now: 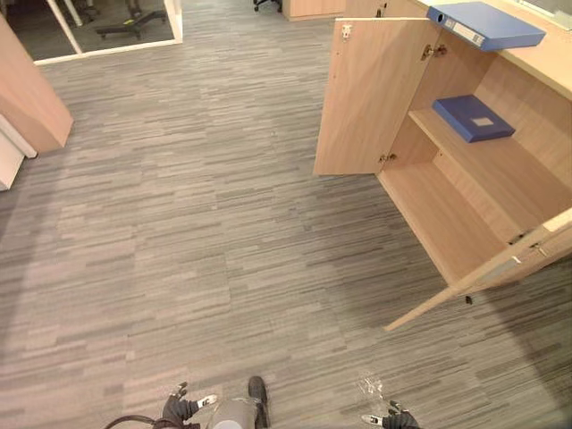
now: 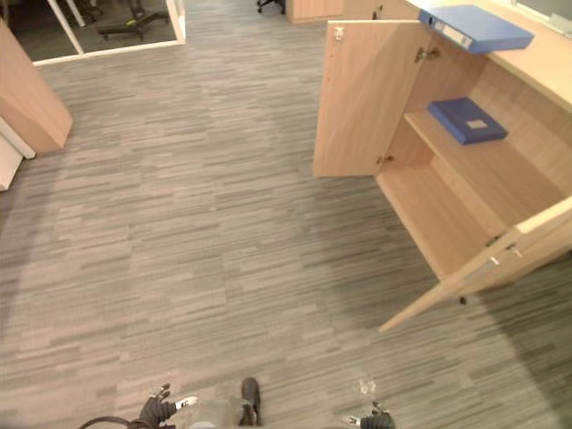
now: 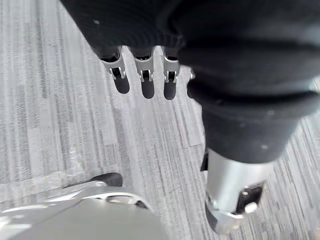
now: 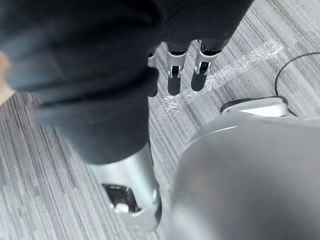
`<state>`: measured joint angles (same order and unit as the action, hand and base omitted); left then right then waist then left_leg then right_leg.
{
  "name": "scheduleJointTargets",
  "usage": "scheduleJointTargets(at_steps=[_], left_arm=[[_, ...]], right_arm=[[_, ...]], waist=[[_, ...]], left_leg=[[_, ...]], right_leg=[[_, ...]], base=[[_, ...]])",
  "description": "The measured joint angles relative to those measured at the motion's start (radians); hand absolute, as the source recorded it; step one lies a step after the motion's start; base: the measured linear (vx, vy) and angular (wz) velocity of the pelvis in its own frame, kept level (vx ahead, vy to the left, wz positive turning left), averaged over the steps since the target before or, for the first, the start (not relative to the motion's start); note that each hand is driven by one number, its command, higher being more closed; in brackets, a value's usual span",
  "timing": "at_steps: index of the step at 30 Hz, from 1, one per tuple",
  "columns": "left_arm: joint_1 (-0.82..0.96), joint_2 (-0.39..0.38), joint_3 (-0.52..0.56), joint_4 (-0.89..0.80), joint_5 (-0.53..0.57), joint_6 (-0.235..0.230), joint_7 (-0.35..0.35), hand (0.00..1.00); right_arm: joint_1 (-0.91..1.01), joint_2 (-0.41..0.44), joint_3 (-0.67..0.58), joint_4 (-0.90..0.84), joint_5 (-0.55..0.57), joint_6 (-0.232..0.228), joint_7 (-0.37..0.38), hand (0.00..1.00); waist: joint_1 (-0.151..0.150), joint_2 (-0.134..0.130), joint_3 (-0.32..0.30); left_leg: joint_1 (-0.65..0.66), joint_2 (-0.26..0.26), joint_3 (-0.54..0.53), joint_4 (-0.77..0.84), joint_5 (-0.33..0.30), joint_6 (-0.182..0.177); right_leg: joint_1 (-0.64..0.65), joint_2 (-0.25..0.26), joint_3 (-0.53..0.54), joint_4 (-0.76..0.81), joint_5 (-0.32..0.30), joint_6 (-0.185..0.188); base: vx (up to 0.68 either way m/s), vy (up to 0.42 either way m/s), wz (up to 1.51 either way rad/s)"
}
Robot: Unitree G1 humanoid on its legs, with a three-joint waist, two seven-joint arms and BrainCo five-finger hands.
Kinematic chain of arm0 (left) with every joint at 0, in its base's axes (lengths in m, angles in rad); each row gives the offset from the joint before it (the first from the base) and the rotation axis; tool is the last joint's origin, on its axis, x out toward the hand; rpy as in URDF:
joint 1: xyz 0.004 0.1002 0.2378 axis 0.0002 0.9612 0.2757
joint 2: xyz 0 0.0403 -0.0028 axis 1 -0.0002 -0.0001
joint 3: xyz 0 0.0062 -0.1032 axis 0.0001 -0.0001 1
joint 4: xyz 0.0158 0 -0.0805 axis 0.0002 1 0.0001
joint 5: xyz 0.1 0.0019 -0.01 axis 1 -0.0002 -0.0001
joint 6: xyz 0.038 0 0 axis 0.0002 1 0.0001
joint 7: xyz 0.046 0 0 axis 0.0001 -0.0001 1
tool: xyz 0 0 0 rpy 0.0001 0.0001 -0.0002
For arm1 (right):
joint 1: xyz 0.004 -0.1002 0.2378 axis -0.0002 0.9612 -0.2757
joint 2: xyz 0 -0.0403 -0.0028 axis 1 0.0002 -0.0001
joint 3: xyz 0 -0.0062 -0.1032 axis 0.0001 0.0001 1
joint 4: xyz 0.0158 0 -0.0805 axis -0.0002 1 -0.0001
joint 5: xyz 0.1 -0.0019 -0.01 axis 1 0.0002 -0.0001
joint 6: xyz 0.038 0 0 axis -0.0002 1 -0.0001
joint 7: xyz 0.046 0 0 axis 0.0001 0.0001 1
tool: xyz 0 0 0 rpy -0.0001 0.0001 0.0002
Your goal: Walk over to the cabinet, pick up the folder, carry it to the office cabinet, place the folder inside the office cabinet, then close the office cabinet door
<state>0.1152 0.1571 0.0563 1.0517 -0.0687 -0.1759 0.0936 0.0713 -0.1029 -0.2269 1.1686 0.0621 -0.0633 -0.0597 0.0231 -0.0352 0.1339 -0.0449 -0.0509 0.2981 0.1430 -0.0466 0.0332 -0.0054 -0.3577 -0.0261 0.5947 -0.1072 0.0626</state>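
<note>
1. The office cabinet point(image 1: 500, 179) stands along the right side of the room, in light wood, with both of its doors swung open over the grey striped carpet point(image 1: 197, 232).
2. The far door point(image 1: 368, 94) stands out wide from its hinges. The near door point(image 1: 487, 273) angles out toward the open floor.
3. A flat blue folder point(image 1: 474, 117) lies on the upper shelf point(image 1: 500, 165) inside the cabinet, toward the far end, with a small pale label facing up.
4. On the cabinet's worktop point(image 1: 545, 58), above that shelf, a blue ring binder point(image 1: 487, 24) lies on its side with its spine toward the room.
5. The robot is well apart from the cabinet, out on the carpet. Its left hand point(image 1: 181, 407) hangs low at its side, and its fingers point(image 3: 146, 82) are straight and relaxed over the carpet, holding nothing.
6. The right hand point(image 1: 396, 418) hangs the same way on the other side. Its fingers point(image 4: 173, 75) are loose and apart from the thumb, with nothing in them.
7. A crinkled strip of clear tape point(image 1: 371, 386) is stuck to the carpet just ahead of the right hand.
8. Off to the left stands another light wood cabinet point(image 1: 27, 98). Beyond it there is a white-framed glass partition point(image 1: 107, 45), with an office chair base point(image 1: 134, 22) behind the glass.
</note>
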Motion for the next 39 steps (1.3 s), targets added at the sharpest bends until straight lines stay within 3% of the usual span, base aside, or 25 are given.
scheduleJointTargets(at_steps=[2, 4, 5, 6, 8, 9, 11, 12, 13, 15, 16, 19, 20, 21, 22, 24, 27, 31, 33, 34, 36, 37, 38, 39], left_arm=[[-0.007, 0.0, -0.01, -0.001, -0.028, 0.0, 0.001, 0.0], [-0.026, -0.002, -0.032, -0.001, -0.04, -0.003, 0.001, 0.0], [-0.042, -0.005, -0.04, -0.002, -0.041, -0.003, 0.001, 0.0], [-0.059, -0.015, -0.041, -0.001, -0.041, -0.004, 0.001, 0.0], [-0.07, -0.027, -0.041, -0.001, -0.041, -0.004, 0.002, 0.0], [-0.069, -0.035, -0.04, 0.0, -0.041, -0.006, 0.003, 0.0], [-0.063, -0.04, -0.039, 0.001, -0.037, -0.008, 0.004, 0.0], [-0.056, -0.046, -0.034, 0.004, -0.027, -0.007, 0.004, 0.0], [-0.047, -0.062, -0.005, 0.021, -0.025, -0.006, 0.004, 0.0], [-0.052, -0.087, 0.017, 0.041, -0.008, -0.006, 0.0, 0.0], [-0.052, -0.094, 0.026, 0.044, 0.0, -0.006, -0.004, 0.0], [-0.054, -0.113, 0.085, 0.055, 0.013, -0.006, -0.014, 0.0], [-0.053, -0.117, 0.131, 0.053, 0.013, -0.002, -0.015, 0.0], [-0.053, -0.117, 0.137, 0.053, 0.012, -0.001, -0.014, 0.0], [-0.052, -0.117, 0.168, 0.052, -0.005, 0.005, -0.013, 0.0], [-0.048, -0.12, 0.185, 0.016, -0.035, 0.011, -0.01, 0.0], [-0.047, -0.112, 0.128, -0.028, -0.041, 0.01, 0.001, 0.0], [-0.063, -0.091, 0.054, -0.046, -0.037, -0.003, 0.016, 0.0], [-0.069, -0.09, 0.037, -0.042, -0.042, -0.011, 0.03, 0.0], [-0.069, -0.09, 0.037, -0.039, -0.043, -0.012, 0.035, 0.0], [-0.069, -0.088, 0.038, -0.017, -0.062, -0.014, 0.042, 0.0], [-0.069, -0.083, 0.044, -0.001, -0.078, -0.016, 0.044, 0.0], [-0.07, -0.08, 0.047, 0.008, -0.091, -0.016, 0.044, 0.0], [-0.076, -0.065, 0.059, 0.022, -0.107, -0.015, 0.045, 0.0]], right_arm=[[0.001, 0.003, -0.016, -0.017, 0.024, 0.001, 0.002, 0.0], [-0.005, 0.0, -0.016, -0.023, 0.041, 0.0, 0.001, 0.0], [-0.01, 0.001, -0.016, -0.03, 0.041, 0.0, 0.001, 0.0], [-0.011, 0.002, -0.016, -0.039, 0.045, -0.002, 0.001, 0.0], [-0.008, 0.003, -0.016, -0.048, 0.077, -0.009, -0.001, 0.0], [-0.001, 0.01, -0.017, -0.053, 0.081, -0.01, -0.001, 0.0], [0.004, 0.017, -0.017, -0.055, 0.096, -0.015, -0.001, 0.0], [0.006, 0.025, -0.019, -0.053, 0.098, -0.015, -0.001, 0.0], [0.014, 0.027, -0.023, -0.054, 0.107, -0.015, -0.001, 0.0], [0.011, 0.006, -0.026, -0.053, 0.108, -0.014, 0.0, 0.0], [0.011, 0.005, -0.029, -0.049, 0.109, -0.014, 0.0, 0.0], [0.031, 0.016, -0.067, -0.01, 0.112, -0.007, 0.009, 0.0], [0.057, 0.015, -0.071, -0.003, 0.113, -0.006, 0.014, 0.0], [0.06, 0.015, -0.073, -0.003, 0.112, -0.006, 0.014, 0.0], [0.074, 0.016, -0.079, -0.003, 0.114, -0.004, 0.018, 0.0], [0.084, 0.016, -0.08, -0.004, 0.115, 0.0, 0.021, 0.0], [0.063, 0.003, -0.055, 0.025, 0.115, 0.002, 0.022, 0.0], [0.02, 0.0, -0.043, 0.032, 0.118, 0.0, 0.021, 0.0], [0.019, -0.006, -0.006, 0.032, 0.119, -0.002, 0.019, 0.0], [0.019, -0.005, -0.005, 0.032, 0.119, -0.003, 0.019, 0.0], [0.019, -0.013, 0.029, 0.032, 0.119, -0.003, 0.015, 0.0], [0.017, -0.01, 0.03, 0.032, 0.119, -0.005, 0.015, 0.0], [0.019, -0.012, 0.03, 0.032, 0.119, -0.005, 0.015, 0.0], [0.016, 0.008, 0.029, 0.036, 0.119, -0.006, 0.016, 0.0]], waist=[[-0.021, -0.001, 0.0], [-0.034, 0.007, 0.002], [-0.038, 0.01, 0.005], [-0.039, 0.021, 0.013], [-0.05, 0.037, 0.027], [-0.058, 0.037, 0.03], [-0.059, 0.028, 0.032], [-0.059, 0.012, 0.033], [-0.063, 0.009, 0.03], [-0.062, 0.057, 0.031], [-0.064, 0.063, 0.034], [-0.072, 0.063, 0.033], [-0.074, 0.067, 0.026], [-0.074, 0.067, 0.026], [-0.076, 0.065, 0.027], [-0.074, 0.065, 0.027], [-0.053, 0.054, 0.033], [-0.035, 0.048, 0.037], [-0.033, 0.045, 0.039], [-0.032, 0.046, 0.038], [-0.028, 0.051, 0.03], [-0.024, 0.054, 0.023], [-0.023, 0.051, 0.019], [-0.022, 0.01, 0.013]], left_leg=[[0.092, -0.032, 0.003, -0.037, -0.014, 0.031], [0.168, -0.036, -0.02, -0.072, -0.019, 0.034], [0.188, -0.025, -0.031, -0.075, -0.023, 0.027], [0.211, 0.005, -0.035, -0.075, -0.03, 0.016], [0.25, 0.056, -0.043, -0.076, -0.042, -0.003], [0.277, 0.082, -0.043, -0.085, -0.054, -0.019], [0.314, 0.099, -0.033, -0.113, -0.091, -0.055], [0.336, 0.096, -0.027, -0.119, -0.104, -0.072], [0.363, 0.112, -0.026, -0.119, -0.128, -0.098], [0.379, 0.167, -0.007, -0.118, -0.142, -0.11], [0.385, 0.188, -0.007, -0.11, -0.141, -0.11], [0.356, 0.273, -0.019, 0.053, -0.139, -0.114], [0.26, 0.343, -0.048, 0.314, -0.123, -0.12], [0.242, 0.354, -0.053, 0.358, -0.112, -0.117], [0.16, 0.406, -0.076, 0.554, -0.054, -0.109], [0.054, 0.463, -0.065, 0.801, -0.073, -0.106], [-0.052, 0.417, -0.022, 0.835, -0.179, -0.106], [-0.172, 0.328, -0.107, 0.543, -0.205, -0.119], [-0.184, 0.257, -0.254, 0.246, -0.168, -0.144], [-0.183, 0.241, -0.306, 0.175, -0.149, -0.142], [-0.182, 0.23, -0.367, 0.144, -0.105, -0.152], [-0.177, 0.223, -0.356, 0.164, -0.014, -0.168], [-0.172, 0.215, -0.341, 0.179, 0.055, -0.159], [-0.156, 0.174, -0.292, 0.214, 0.03, -0.134]], right_leg=[[-0.093, -0.054, -0.063, 0.305, 0.034, -0.065], [-0.144, -0.06, -0.187, 0.429, -0.022, -0.062], [-0.162, -0.035, -0.237, 0.412, -0.072, -0.048], [-0.18, 0.022, -0.292, 0.32, -0.12, -0.036], [-0.194, 0.1, -0.337, 0.128, -0.137, -0.028], [-0.202, 0.139, -0.337, -0.025, -0.12, -0.023], [-0.218, 0.158, -0.335, -0.226, -0.029, -0.023], [-0.223, 0.15, -0.327, -0.305, 0.038, -0.033], [-0.217, 0.163, -0.332, -0.299, 0.138, -0.065], [-0.227, 0.222, -0.336, -0.253, 0.067, -0.09], [-0.231, 0.241, -0.343, -0.233, 0.035, -0.101], [-0.17, 0.312, -0.359, -0.252, -0.02, -0.125], [-0.097, 0.362, -0.363, -0.328, -0.03, -0.131], [-0.086, 0.368, -0.364, -0.338, -0.03, -0.131], [-0.031, 0.402, -0.358, -0.389, -0.03, -0.131], [0.043, 0.442, -0.336, -0.451, -0.031, -0.138], [0.128, 0.452, -0.254, -0.507, -0.028, -0.156], [0.184, 0.423, -0.153, -0.522, -0.047, -0.128], [0.215, 0.379, -0.095, -0.524, -0.079, -0.089], [0.228, 0.365, -0.077, -0.52, -0.095, -0.071], [0.243, 0.337, -0.036, -0.49, -0.137, -0.032], [0.248, 0.314, -0.024, -0.466, -0.15, -0.009], [0.247, 0.295, -0.021, -0.442, -0.158, 0.01], [0.222, 0.229, -0.009, -0.35, -0.172, 0.043]], base=[[0.43, 0.26, 0.08], [0.43, 0.138, 0.14], [0.4, -0.003, 0.07], [0.44, -0.078, 0.06], [0.33, -0.132, 0.11], [0.29, -0.176, 0.16], [0.24, -0.181, 0.05], [0.31, -0.297, -0.1], [0.42, -0.389, -0.23], [0.41, -0.36, -0.25], [0.4, -0.342, -0.14], [0.48, -0.412, -0.11], [0.39, -0.319, -0.06], [0.45, -0.346, -0.08], [0.28, -0.196, -0.08], [0.36, -0.175, -0.25], [0.34, -0.051, -0.67], [0.25, 0.076, -0.86], [0.34, 0.24, -0.81], [0.35, 0.274, -0.72], [0.48, 0.406, -0.71], [0.59, 0.52, -0.67], [0.42, 0.382, -0.59], [0.56, 0.57, -0.84]])
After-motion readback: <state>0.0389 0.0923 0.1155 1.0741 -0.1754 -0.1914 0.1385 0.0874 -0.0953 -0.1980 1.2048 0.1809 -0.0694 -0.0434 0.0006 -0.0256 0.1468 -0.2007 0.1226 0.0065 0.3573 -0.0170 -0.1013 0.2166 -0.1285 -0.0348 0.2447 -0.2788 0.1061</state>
